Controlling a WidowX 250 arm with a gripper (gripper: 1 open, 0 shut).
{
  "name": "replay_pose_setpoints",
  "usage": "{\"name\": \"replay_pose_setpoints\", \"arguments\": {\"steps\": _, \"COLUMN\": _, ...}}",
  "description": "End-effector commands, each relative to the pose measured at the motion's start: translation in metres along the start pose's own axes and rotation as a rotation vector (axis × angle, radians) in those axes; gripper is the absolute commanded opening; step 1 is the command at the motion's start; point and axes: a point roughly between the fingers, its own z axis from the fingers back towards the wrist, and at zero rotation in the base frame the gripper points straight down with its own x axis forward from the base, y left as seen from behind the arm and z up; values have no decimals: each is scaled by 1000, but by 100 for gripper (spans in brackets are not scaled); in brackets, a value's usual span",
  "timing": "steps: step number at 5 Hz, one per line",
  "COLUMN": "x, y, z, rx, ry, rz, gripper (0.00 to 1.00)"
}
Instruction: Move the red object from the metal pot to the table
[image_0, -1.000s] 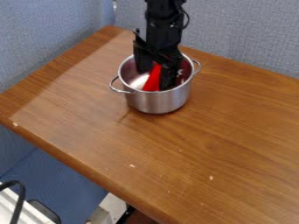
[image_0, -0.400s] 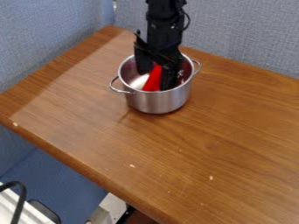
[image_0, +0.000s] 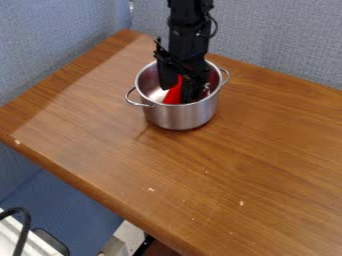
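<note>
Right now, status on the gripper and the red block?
Gripper down inside the pot, jaws either side of the red block. Grip unconfirmed. Block not lifted. Table around the pot bare.

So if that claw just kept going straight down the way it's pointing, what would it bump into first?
Most likely the red object: the gripper points down into the metal pot, its fingers either side of that piece. Below it comes the pot's bottom. Depth inside the pot is hard to judge from this angle.

metal pot (image_0: 181, 105) on the table (image_0: 201, 170) toward its far edge, red object (image_0: 175, 92) inside pot, claw (image_0: 182, 85) reaching in from above
</note>
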Motion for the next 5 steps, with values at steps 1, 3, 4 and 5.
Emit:
{"name": "replay_pose_setpoints", "arguments": {"steps": 1, "x": 4, "y": 9, "z": 15, "rx": 20, "ry": -42, "rz": 21, "gripper": 100}}
{"name": "replay_pose_setpoints", "arguments": {"steps": 3, "x": 2, "y": 10, "z": 27, "rx": -4, "ry": -51, "rz": 37, "gripper": 0}}
{"name": "replay_pose_setpoints", "arguments": {"steps": 4, "x": -1, "y": 10, "z": 36, "rx": -21, "ry": -59, "rz": 49, "gripper": 0}}
{"name": "replay_pose_setpoints", "arguments": {"steps": 5, "x": -4, "y": 9, "z": 46, "rx": -39, "ry": -74, "rz": 57, "gripper": 0}}
